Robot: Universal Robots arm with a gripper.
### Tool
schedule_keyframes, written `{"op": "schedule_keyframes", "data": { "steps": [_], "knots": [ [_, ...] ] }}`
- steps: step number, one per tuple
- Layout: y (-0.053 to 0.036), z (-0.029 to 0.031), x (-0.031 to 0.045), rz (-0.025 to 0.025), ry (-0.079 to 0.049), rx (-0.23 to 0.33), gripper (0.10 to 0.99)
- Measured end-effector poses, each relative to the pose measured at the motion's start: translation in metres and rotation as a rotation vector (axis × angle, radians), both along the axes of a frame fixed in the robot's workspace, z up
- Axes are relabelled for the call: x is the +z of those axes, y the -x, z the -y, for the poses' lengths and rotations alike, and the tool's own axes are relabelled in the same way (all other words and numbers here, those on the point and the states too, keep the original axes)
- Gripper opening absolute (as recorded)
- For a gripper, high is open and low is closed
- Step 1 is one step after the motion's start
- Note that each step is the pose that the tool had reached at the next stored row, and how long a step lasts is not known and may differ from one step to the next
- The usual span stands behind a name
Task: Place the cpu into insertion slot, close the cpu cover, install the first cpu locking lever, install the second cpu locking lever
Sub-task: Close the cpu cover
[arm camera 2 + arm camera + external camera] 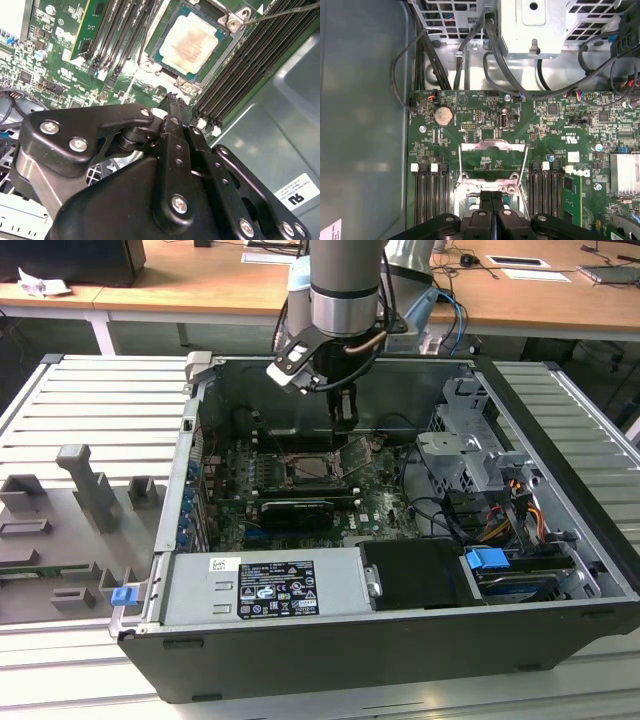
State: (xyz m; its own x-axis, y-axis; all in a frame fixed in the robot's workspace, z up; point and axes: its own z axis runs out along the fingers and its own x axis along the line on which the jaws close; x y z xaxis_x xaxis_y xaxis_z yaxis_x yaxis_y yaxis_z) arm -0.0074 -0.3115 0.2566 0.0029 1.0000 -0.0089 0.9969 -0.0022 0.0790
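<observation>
The cpu [192, 42], with its pale silvery-beige top, lies flat in the insertion slot [234, 21] on the green motherboard. In the exterior view the slot [313, 468] sits mid-board inside the open case. The cpu cover [492, 146] stands raised on its hinge, off the slot, and appears tilted up in the exterior view [356, 453]. Two thin locking levers [459, 165] [524, 165] rise beside it. My gripper [171, 98] [492, 195] [346, 412] hangs above the slot's edge, fingers pressed together with nothing between them.
Long black memory slots [429, 192] [240, 65] flank the socket on both sides. Black cables [495, 45] and a metal drive cage [465, 445] crowd one end of the case. A power supply [265, 590] fills the case's front. Grey fixtures [85, 490] stand on the table at the exterior view's left.
</observation>
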Motion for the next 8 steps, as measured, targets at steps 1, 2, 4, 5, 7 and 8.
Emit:
{"op": "schedule_keyframes", "data": {
  "steps": [1, 2, 4, 5, 7, 8],
  "knots": [
    [-0.0012, 0.0000, 0.0000, 0.0000, 0.000, 0.000, 0.106],
    [-0.0019, 0.0000, 0.0000, 0.0000, 0.000, 0.000, 0.106],
    [-0.0042, 0.0000, 0.0000, 0.0000, 0.000, 0.000, 0.106],
    [-0.0047, 0.0000, 0.0000, 0.0000, 0.000, 0.000, 0.106],
    [-0.0059, 0.0000, 0.0000, 0.0000, 0.000, 0.000, 0.106],
    [-0.0069, 0.0000, 0.0000, 0.0000, 0.000, 0.000, 0.106]
  ]
}}
